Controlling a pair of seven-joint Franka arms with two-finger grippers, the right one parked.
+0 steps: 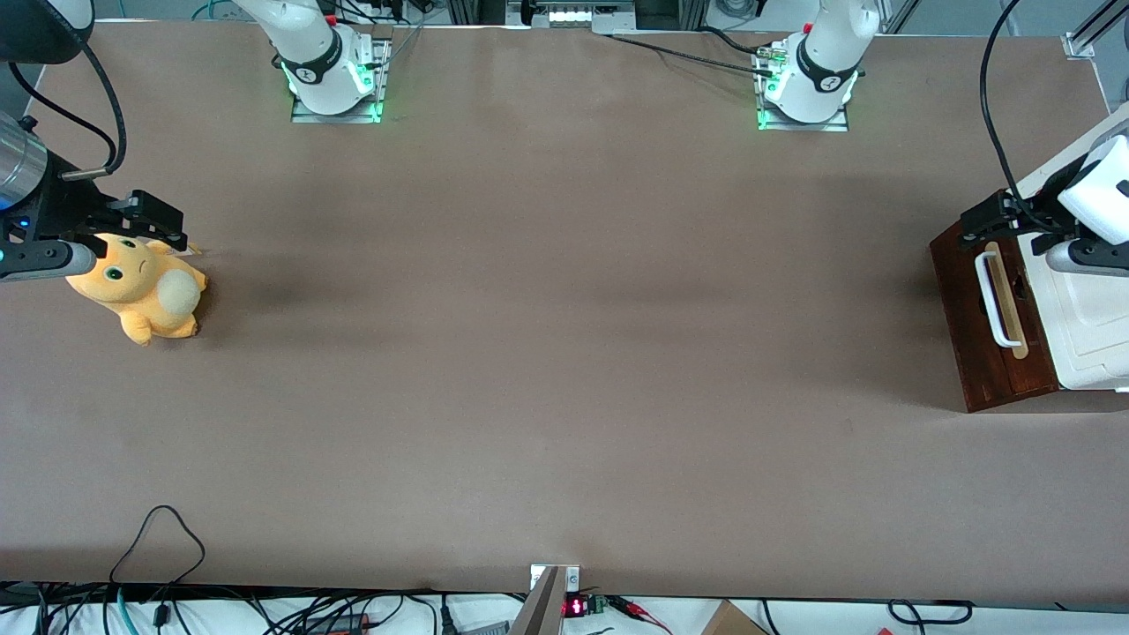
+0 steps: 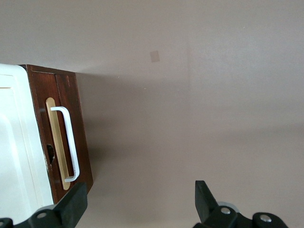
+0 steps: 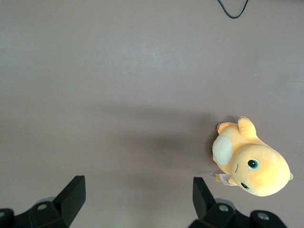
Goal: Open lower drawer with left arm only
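The lower drawer (image 1: 979, 339) shows its dark red-brown front at the working arm's end of the table, with a white bar handle (image 1: 990, 300) over a pale wood strip. The front looks flush with the cabinet. In the left wrist view the drawer front (image 2: 78, 128) and its handle (image 2: 71, 142) are seen from above. My left gripper (image 1: 986, 220) hovers above the end of the drawer front that lies farther from the front camera. The gripper (image 2: 141, 202) is open, with only bare table between its fingers (image 2: 73, 204), and it touches nothing.
The cream-white cabinet top (image 1: 1089, 326) sits above the drawer under my wrist. An orange plush toy (image 1: 141, 291) lies toward the parked arm's end of the table. Both arm bases (image 1: 807, 88) stand along the table edge farthest from the front camera; loose cables (image 1: 159, 538) trail at the nearest edge.
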